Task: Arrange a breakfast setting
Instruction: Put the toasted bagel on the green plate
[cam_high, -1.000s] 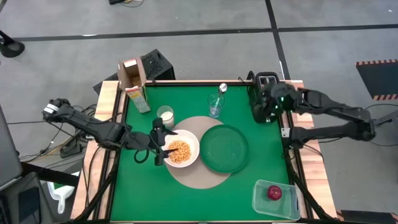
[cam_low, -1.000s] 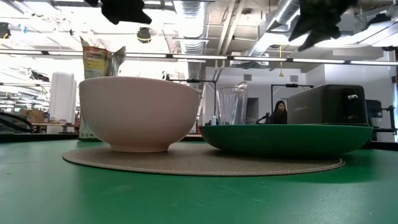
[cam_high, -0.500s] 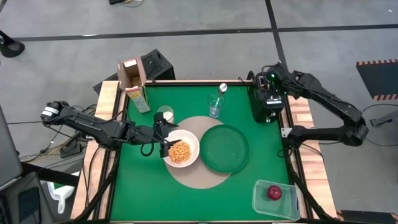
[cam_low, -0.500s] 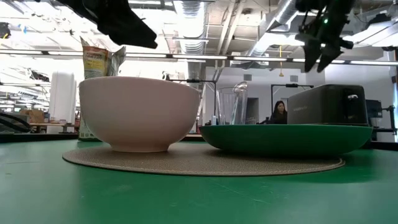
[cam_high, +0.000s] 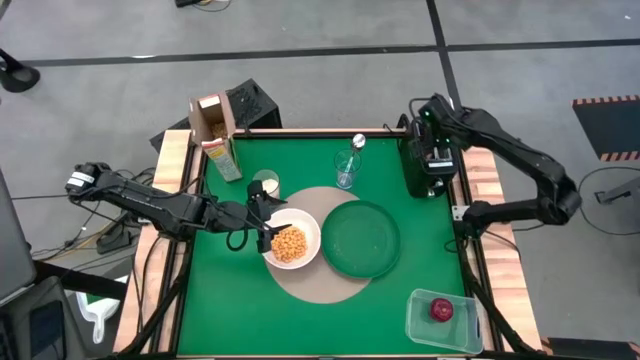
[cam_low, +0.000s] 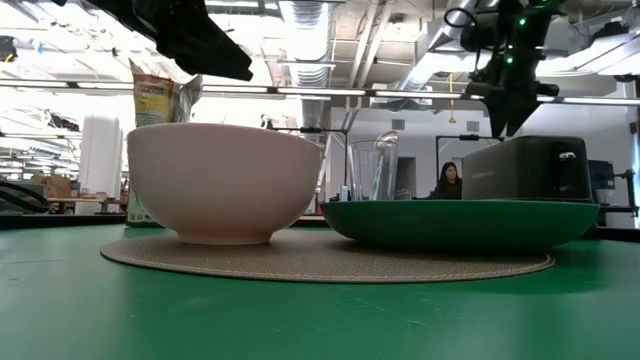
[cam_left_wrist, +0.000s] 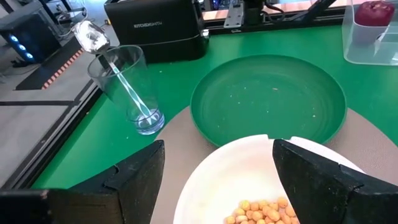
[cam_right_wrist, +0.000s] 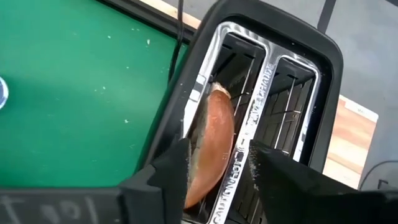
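Left gripper (cam_high: 262, 223) hovering over the near-left edge of a white round bowl (cam_high: 291, 239) holding tan cereal pieces, fingers (cam_left_wrist: 134, 180) spread wide apart and empty. Bowl resting on a round tan mat (cam_high: 325, 288), just beside a larger green plate (cam_high: 360, 238) on the same mat. Behind the mat, a clear glass (cam_high: 347, 169) with a metal spoon (cam_high: 357, 143) standing in it, and a white cup (cam_high: 266, 185) near a cereal box (cam_high: 216, 135). Right gripper (cam_right_wrist: 214, 158) above a black toaster (cam_high: 428, 160) at the table's right edge, fingers still apart and closing above a round bread (cam_right_wrist: 209, 146) standing in one slot. Small red fruit (cam_high: 441, 309) in a clear container (cam_high: 420, 325) at the front right corner.
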